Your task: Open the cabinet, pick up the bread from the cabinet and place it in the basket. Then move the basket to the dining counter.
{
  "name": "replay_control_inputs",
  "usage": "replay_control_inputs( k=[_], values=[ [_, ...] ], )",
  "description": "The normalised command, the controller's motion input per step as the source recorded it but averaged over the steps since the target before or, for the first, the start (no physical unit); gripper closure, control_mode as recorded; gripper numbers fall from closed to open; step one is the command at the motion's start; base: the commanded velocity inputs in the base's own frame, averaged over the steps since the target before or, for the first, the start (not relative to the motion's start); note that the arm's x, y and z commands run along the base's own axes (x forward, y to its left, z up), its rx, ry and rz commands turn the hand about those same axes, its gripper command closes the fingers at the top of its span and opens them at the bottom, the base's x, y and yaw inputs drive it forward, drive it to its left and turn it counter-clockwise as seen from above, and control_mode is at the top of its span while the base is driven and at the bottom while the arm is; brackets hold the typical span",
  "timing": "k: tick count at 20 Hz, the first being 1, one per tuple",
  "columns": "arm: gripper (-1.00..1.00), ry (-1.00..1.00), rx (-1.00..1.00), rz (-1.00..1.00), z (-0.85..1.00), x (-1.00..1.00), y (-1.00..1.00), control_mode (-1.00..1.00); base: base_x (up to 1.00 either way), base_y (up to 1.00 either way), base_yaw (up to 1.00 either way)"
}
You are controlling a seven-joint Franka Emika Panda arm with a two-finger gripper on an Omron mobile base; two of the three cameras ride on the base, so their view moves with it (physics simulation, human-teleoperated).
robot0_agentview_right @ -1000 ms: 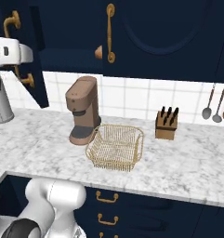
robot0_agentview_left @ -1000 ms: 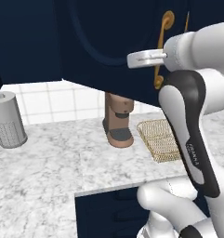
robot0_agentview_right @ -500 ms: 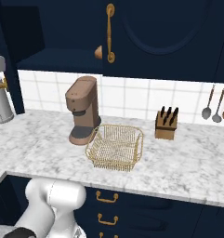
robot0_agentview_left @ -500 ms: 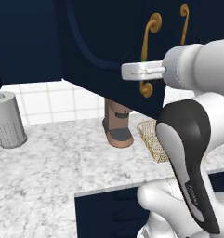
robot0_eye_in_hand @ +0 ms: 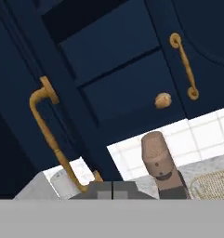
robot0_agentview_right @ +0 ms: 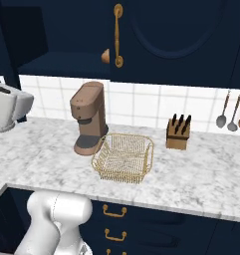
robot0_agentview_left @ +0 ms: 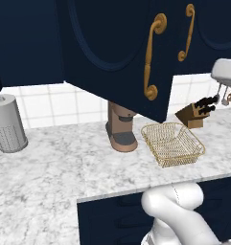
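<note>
Looking along our gripper, we see its two dark fingertips pressed together with no gap and nothing between them. A brass handle of the cabinet door runs just above and to the left of the tips, its lower end coming down close beside them; we cannot tell whether they touch it. That door stands swung out, and past its edge the cabinet lies open ahead of the hand, with dark shelves inside. The bread sits on the lower shelf, ahead and to the right of the fingertips, well apart from them. Right of it hangs the neighbouring door, closed, with its own brass handle. Below the bread, the brown coffee machine stands on the marble counter, just right of our fingertips. The basket rests on the counter further right, beside the machine. From the right base camera the bread peeks out at the shelf edge above the machine, and the basket lies between it and a knife block.
</note>
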Motion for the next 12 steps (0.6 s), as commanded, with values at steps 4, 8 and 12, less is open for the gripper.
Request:
replay_control_inputs(
  k=[4, 8, 12],
  values=[
    [1.00, 0.07, 0.70, 0.11, -0.04, 0.01, -0.74, -1.00, 0.00, 0.00, 0.00],
    [1.00, 0.11, 0.66, 0.27, -0.25, 0.37, -0.14, -1.00, 0.00, 0.00, 0.00],
    [1.00, 0.16, 0.56, 0.37, -0.25, 0.52, 0.00, -1.00, 0.00, 0.00, 0.00]
  ],
)
